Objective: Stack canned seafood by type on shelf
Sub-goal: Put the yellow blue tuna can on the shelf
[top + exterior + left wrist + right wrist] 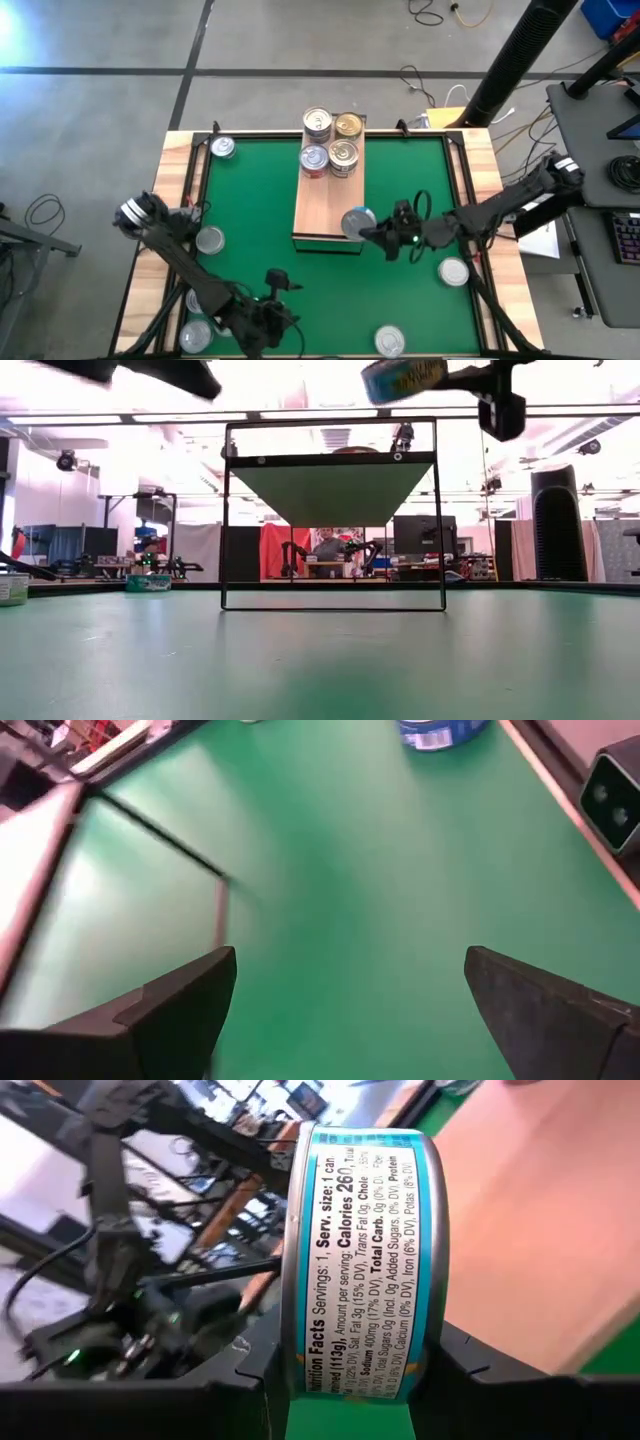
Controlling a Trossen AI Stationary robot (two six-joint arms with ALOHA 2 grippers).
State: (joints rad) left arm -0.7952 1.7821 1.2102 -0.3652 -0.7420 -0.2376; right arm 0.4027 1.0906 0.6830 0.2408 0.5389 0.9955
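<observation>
Overhead, four tins [331, 143] on the shelf [322, 212], right pincer [372, 231] clamping a teal-labelled tin [357, 222].

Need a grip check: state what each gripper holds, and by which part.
Right gripper clamps a teal-labelled can by its flat ends. Left gripper is open, empty.

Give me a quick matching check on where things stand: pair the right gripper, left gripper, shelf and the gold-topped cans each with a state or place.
Things:
1. right gripper
2. left gripper
3. shelf
4. gold-topped cans

States or places:
A. open, holding nothing, over the green mat
B. at the shelf's far end, beside silver-topped ones
C. shut on a teal-labelled can
D. near end still bare wood

Pairs: 1-C, 2-A, 3-D, 4-B
</observation>
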